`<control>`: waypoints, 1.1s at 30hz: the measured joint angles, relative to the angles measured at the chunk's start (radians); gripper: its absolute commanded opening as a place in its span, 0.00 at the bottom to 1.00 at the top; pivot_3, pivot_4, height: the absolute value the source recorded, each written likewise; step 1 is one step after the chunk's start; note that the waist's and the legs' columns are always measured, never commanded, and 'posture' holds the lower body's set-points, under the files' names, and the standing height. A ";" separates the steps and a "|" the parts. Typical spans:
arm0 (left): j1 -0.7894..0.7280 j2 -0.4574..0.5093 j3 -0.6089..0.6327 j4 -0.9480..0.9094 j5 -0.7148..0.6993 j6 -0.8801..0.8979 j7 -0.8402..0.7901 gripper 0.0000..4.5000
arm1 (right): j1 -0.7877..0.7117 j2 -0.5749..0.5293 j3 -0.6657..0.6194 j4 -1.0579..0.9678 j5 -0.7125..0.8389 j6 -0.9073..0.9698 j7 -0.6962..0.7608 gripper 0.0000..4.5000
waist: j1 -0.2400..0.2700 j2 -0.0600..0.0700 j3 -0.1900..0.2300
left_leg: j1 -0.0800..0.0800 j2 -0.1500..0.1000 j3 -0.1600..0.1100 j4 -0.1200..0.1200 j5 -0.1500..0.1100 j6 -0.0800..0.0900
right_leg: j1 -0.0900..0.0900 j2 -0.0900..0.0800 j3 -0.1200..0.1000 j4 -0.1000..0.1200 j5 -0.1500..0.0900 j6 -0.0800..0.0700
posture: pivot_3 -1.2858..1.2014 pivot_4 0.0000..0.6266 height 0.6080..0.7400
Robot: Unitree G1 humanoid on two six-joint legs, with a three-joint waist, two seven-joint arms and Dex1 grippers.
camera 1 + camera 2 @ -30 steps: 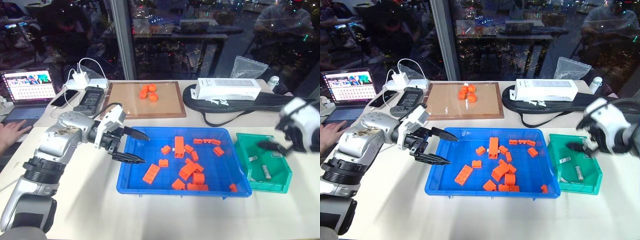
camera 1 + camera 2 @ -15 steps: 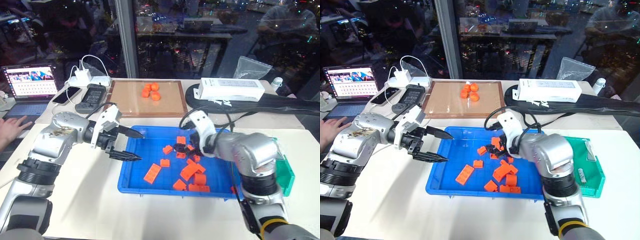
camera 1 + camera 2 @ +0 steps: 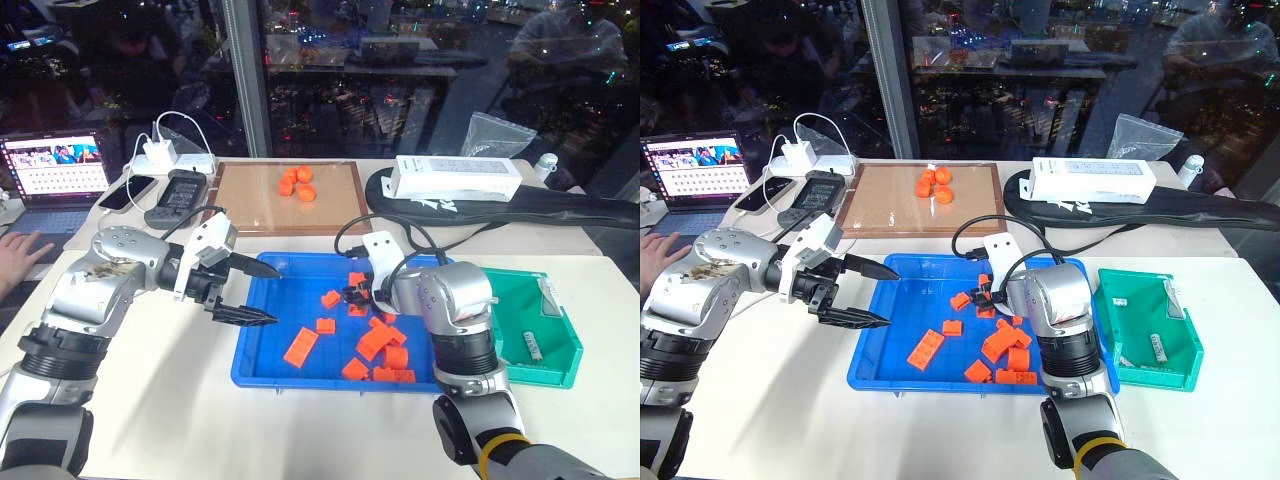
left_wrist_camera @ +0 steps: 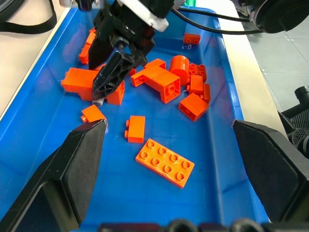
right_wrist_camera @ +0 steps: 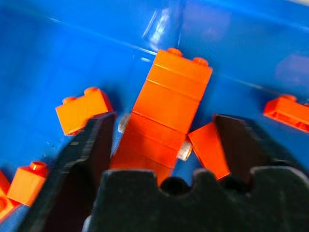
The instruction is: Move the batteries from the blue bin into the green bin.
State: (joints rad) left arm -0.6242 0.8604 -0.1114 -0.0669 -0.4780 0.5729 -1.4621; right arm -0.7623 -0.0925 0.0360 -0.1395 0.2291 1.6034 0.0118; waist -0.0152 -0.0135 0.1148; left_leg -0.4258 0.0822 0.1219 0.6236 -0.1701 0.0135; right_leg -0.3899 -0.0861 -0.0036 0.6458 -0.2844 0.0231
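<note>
The blue bin (image 4: 34,125) holds scattered orange blocks (image 4: 165,162). The right gripper (image 4: 108,79) reaches down among them at upper left. Two black fingers (image 4: 72,169) stand wide at the bottom corners.

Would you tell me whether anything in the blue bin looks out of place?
Yes: a battery seems to lie crosswise under a long orange block in the blue bin, with just its silvery ends poking out on either side. The right pincer straddles both.
</note>
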 measured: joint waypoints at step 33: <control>-0.063 -0.067 -0.036 0.058 0.006 -0.005 -0.025 1.00 | 0.074 -0.648 0.210 -0.389 0.309 -0.348 0.412 1.00 | 0.005 -0.001 0.001 | 0.001 -0.002 -0.005 -0.006 0.000 0.000 | 0.001 0.000 -0.001 -0.006 -0.003 0.001 | 0.52 0.24 0.65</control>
State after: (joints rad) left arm -0.6876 0.7935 -0.1472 -0.0089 -0.4720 0.5677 -1.4870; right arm -0.6885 -0.7401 0.2465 -0.5290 0.5385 1.2556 0.4243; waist -0.0101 -0.0145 0.1159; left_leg -0.4251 0.0800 0.1173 0.6173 -0.1701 0.0138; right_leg -0.3889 -0.0858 -0.0045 0.6397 -0.2869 0.0240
